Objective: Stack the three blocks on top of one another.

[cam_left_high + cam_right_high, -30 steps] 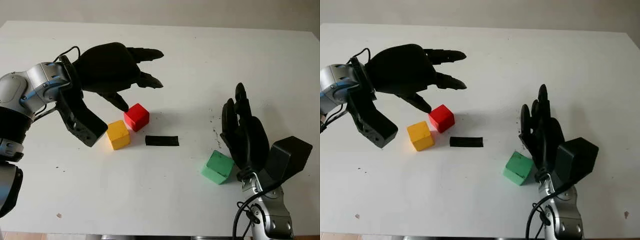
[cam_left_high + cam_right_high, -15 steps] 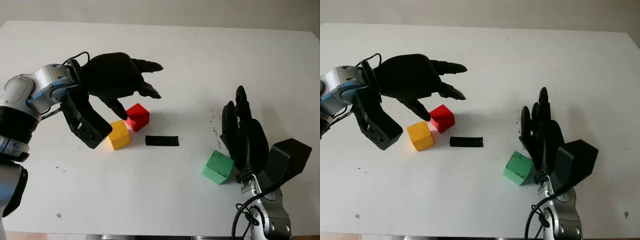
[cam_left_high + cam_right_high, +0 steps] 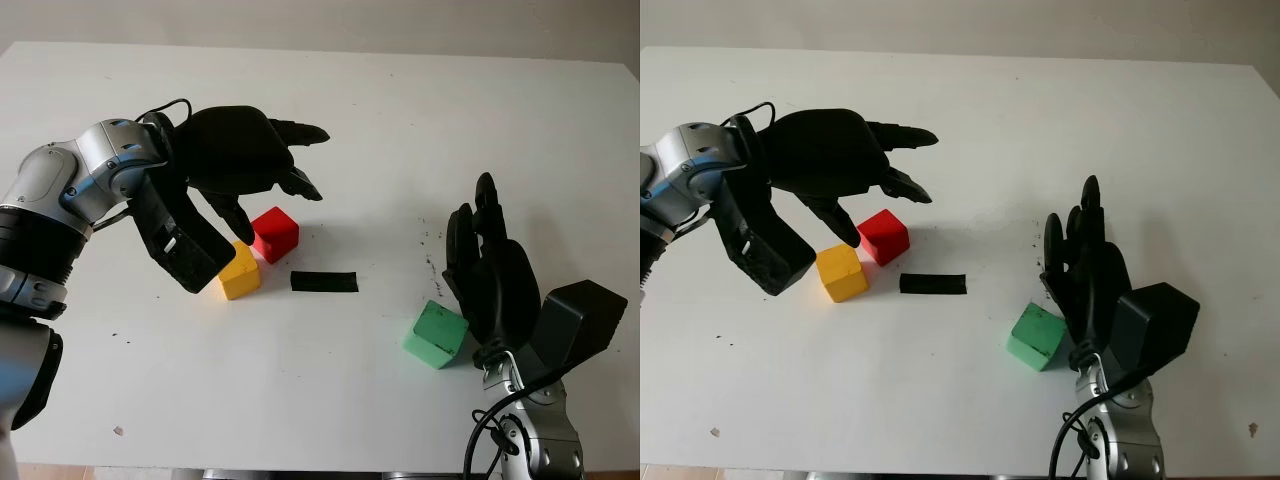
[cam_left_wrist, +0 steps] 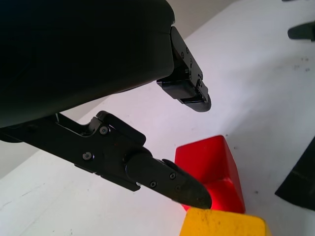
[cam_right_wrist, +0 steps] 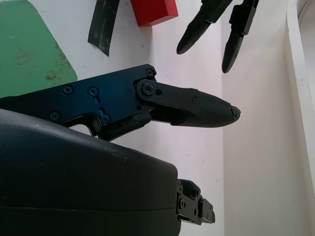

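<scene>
**A:** What do the three blocks look like, and where are they?

**B:** All are small plain cubes on the white table (image 3: pixel 400 110). The red block (image 3: pixel 274 233) sits left of centre, turned so a corner faces the robot. The yellow block (image 3: pixel 238 270) is just beside it, nearer the robot and to the left; their corners look close enough to touch, though I cannot tell if they do. The green block (image 3: pixel 437 334) lies well apart on the right, its top face scuffed in the right wrist view. Between the two groups lies a flat black strip (image 3: pixel 324 281).

**A:** And the hands?

**B:** The left hand (image 3: pixel 245 160) hovers over the red and yellow pair, holding nothing, its fingers extended rather than curled. Two fingers reach out past the red block and the thumb (image 3: pixel 236 218) points down at the block's left side. In the left wrist view that thumb tip hangs just by the red block above the yellow one; contact cannot be judged. The right hand (image 3: pixel 490 275) stands upright just beside the green block, on its right, fingers straight and pointing away from the robot, gripping nothing.

**A:** Anything hidden?

**B:** The left wrist's black camera housing (image 3: pixel 180 240) covers the yellow block's left edge. The right hand's palm looks very close to the green block's right side, so whether it touches is unclear.
</scene>
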